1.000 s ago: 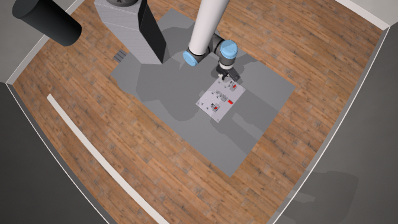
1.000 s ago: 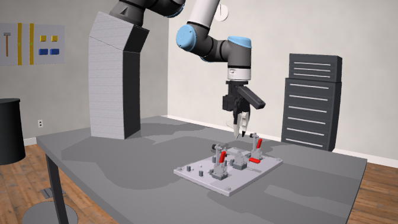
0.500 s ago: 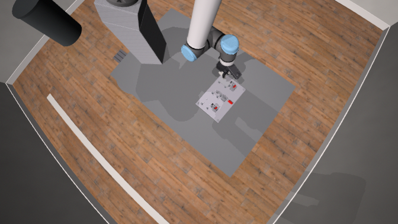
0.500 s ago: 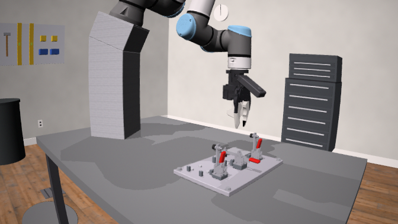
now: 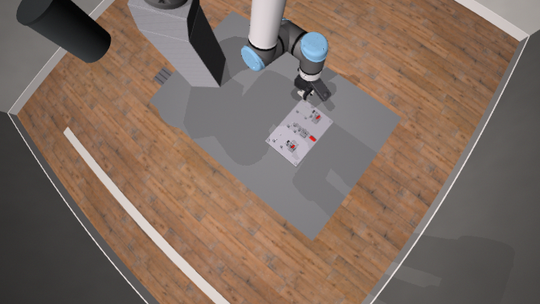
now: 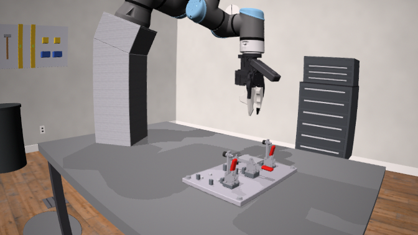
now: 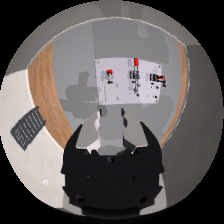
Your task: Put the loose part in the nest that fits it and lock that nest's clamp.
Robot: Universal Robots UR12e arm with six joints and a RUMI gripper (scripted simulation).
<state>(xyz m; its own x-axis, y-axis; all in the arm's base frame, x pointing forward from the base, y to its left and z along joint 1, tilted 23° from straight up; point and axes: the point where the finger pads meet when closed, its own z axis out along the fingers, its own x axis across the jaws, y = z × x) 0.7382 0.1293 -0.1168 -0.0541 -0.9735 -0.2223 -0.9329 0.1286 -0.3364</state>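
The light fixture plate (image 6: 239, 180) lies on the grey table and carries three toggle clamps. It also shows in the overhead view (image 5: 299, 133) and in the wrist view (image 7: 129, 80). The near clamp's red handle (image 6: 234, 163) and the far clamp's red handle (image 6: 272, 150) stand upright. The middle clamp's red handle (image 6: 267, 168) lies flat, and its bar sits over a grey block (image 6: 251, 168) in the middle nest. I see no loose part on the table beside the plate. My gripper (image 6: 253, 112) hangs high above the plate's far end, fingers close together with nothing between them.
The arm's grey pedestal (image 6: 119, 84) stands at the table's back left. A dark drawer cabinet (image 6: 328, 105) stands behind the table on the right. A black bin (image 6: 10, 137) stands off the table's left end.
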